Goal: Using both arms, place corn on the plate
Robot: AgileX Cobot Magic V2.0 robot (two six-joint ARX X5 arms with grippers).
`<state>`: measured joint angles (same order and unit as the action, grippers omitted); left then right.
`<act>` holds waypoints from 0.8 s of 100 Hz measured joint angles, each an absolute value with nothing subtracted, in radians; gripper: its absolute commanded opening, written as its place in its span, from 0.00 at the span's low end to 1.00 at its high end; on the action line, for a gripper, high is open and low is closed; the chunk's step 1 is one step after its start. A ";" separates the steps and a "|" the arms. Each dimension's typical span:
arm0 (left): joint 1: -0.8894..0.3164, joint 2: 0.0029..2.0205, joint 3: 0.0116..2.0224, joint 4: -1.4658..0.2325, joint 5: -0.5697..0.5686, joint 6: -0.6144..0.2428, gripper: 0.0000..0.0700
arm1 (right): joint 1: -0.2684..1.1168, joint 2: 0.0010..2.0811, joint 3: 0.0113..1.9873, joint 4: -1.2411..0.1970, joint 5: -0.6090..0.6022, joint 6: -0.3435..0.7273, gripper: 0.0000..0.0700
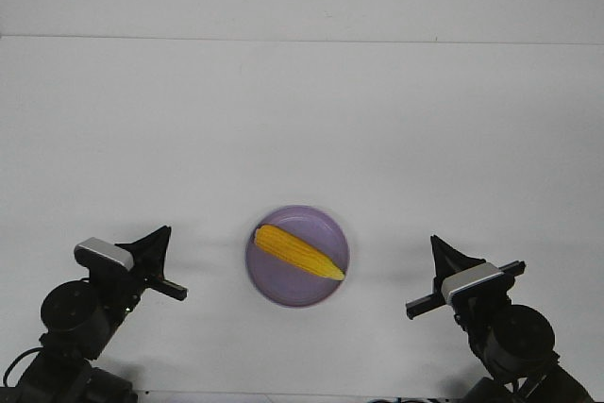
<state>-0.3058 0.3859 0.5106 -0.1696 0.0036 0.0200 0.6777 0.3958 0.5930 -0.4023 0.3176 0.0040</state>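
The yellow-orange corn [298,252] lies on the lavender plate [274,292], slanted, with its pale tip toward the plate's right rim. The plate sits at the table's near middle. My left gripper [160,235] is to the left of the plate, apart from it. Its fingers [149,245] show as one dark wedge, shut and empty. My right gripper [438,244] is to the right of the plate, also apart from it. Its fingers [451,261] are together and empty. Neither gripper touches the corn or the plate.
The white table [302,139] runs back to a wall edge at the far side. Both arm bases stand at the near corners, left [71,313] and right [519,332].
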 measured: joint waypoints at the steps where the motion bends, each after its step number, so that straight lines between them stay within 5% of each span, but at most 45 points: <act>1: -0.296 0.378 0.504 -0.163 0.003 0.024 0.02 | 0.678 0.396 0.593 -0.402 0.318 0.004 0.01; 34: 0.042 0.122 0.160 0.005 -0.006 0.071 0.02 | 0.678 0.396 0.593 -0.402 0.317 0.004 0.01; 80: 0.064 0.004 0.035 0.022 -0.056 0.081 0.02 | 0.678 0.396 0.593 -0.402 0.316 0.004 0.01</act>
<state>0.0635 0.0040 0.0345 0.0223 -0.0563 0.0811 0.6777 0.3958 0.5930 -0.4019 0.3164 0.0040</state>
